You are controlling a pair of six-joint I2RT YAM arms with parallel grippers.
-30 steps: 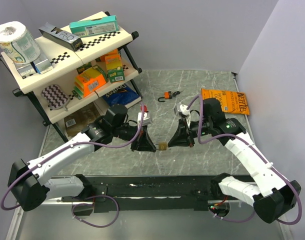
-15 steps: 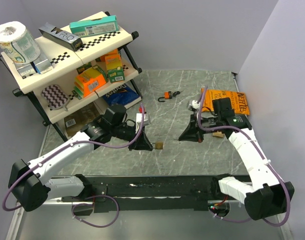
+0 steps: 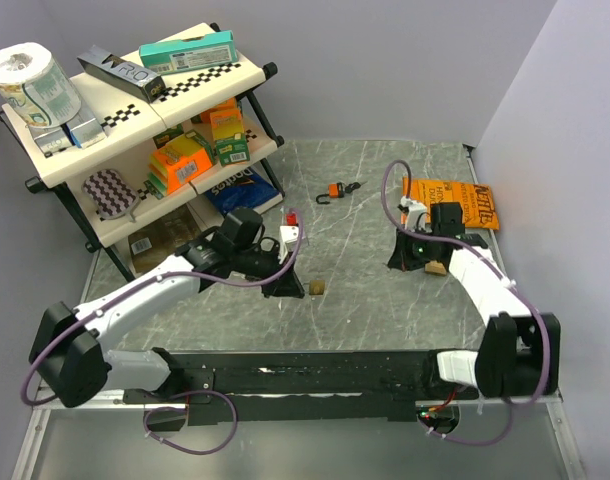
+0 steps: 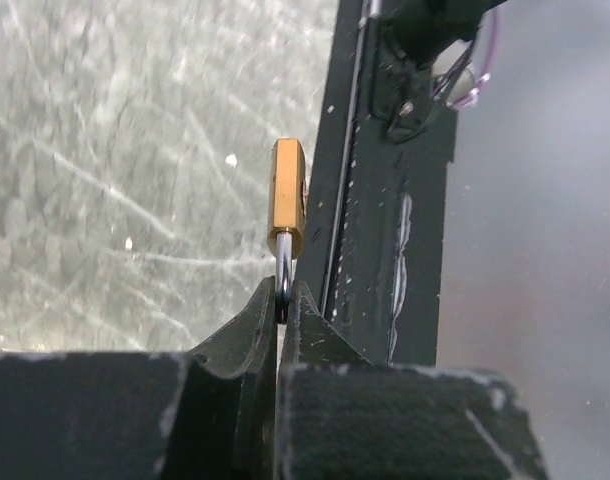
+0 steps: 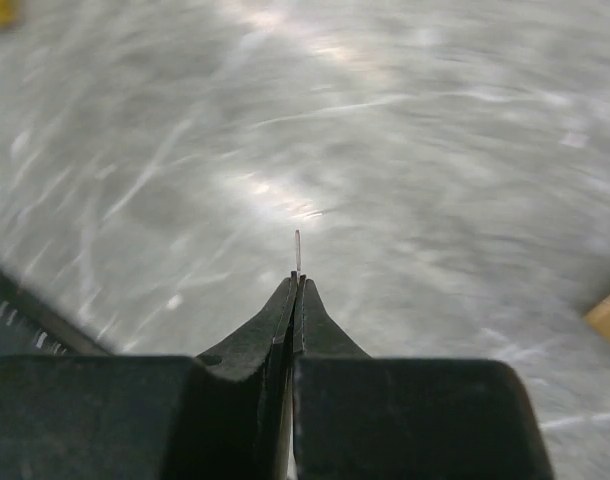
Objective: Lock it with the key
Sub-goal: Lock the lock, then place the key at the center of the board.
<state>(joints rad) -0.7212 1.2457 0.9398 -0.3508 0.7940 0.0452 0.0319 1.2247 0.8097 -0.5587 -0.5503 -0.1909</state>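
My left gripper [image 3: 293, 288] [image 4: 282, 300] is pressed together on the steel shackle of the brass padlock [image 3: 317, 287] [image 4: 287, 195]. The padlock body projects toward 12 o'clock in the left wrist view, over the marbled bench [image 3: 385, 180]. My right gripper [image 3: 397, 260] [image 5: 298, 285] stands at 3 o'clock of the padlock, well apart from it, pinching the key [image 5: 297, 245], a thin blade seen edge-on. The padlock is clear of the bench.
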